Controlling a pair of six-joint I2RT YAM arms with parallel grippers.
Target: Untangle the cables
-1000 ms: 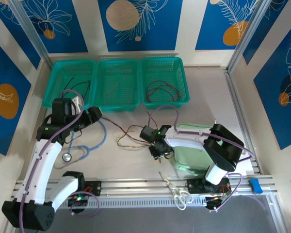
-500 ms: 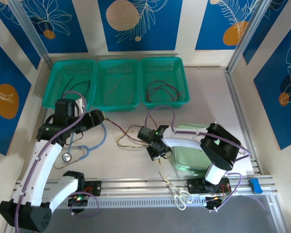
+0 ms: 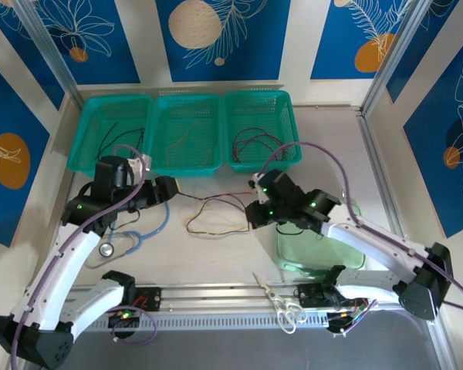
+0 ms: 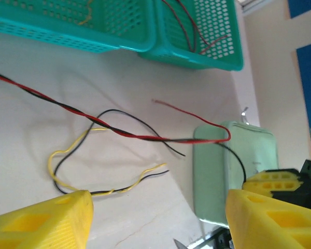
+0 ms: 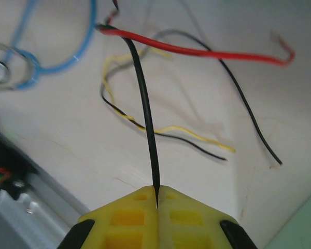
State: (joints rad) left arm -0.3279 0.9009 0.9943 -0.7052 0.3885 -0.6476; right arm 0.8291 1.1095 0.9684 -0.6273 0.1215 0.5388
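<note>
Above the table, right tool now raised, black cable pinched

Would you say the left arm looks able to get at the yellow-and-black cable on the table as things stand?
Probably yes: the left gripper is open just short of the yellow-and-black cable, whose near loop lies bare on the table with nothing over it.

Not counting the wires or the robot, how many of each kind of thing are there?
Teal plastic mesh baskets: 3
Light-blue stethoscope with metal disc: 1
White-handled metal scissors: 1
Pale green plastic box: 1
Small blue block: 1
Total: 7
</note>
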